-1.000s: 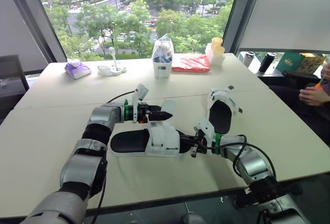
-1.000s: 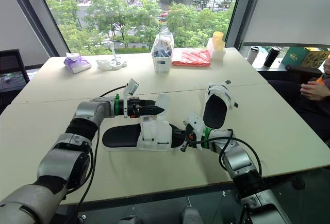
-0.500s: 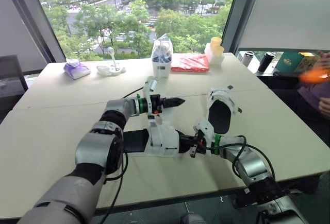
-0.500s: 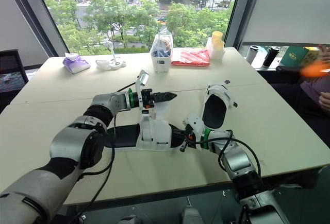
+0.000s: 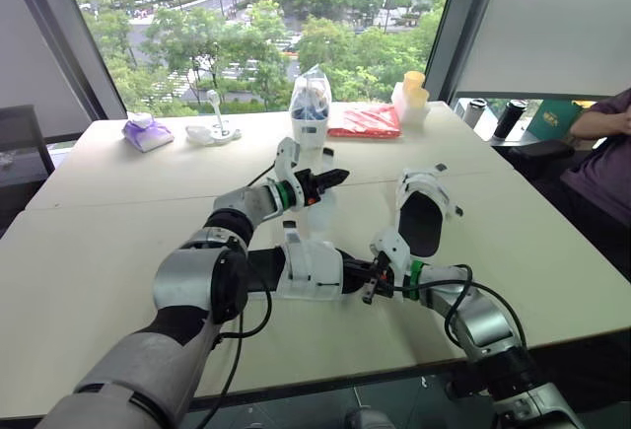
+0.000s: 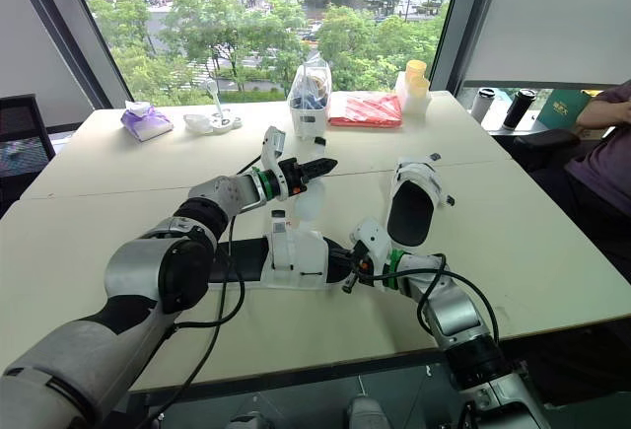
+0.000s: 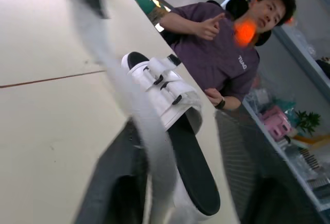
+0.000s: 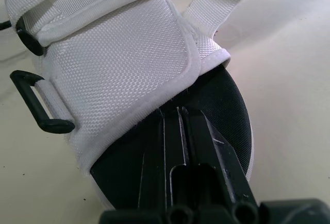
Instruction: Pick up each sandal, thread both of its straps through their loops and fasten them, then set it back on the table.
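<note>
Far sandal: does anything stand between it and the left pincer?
Nothing visible: only bare table lies between the left pincer and the far sandal. That pincer is closing on the near sandal's strap.

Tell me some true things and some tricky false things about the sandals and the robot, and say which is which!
1. Two sandals are on the table: a near sandal and a far sandal. True.
2. The red packet lies right beside the near sandal. False: it lies at the far side of the table, by the window.
3. The right gripper is at one end of the near sandal. True.
4. The left gripper is holding the far sandal. False: it hovers apart from it, and the far sandal lies alone.
5. A person in a purple shirt sits off to the right. True.
</note>
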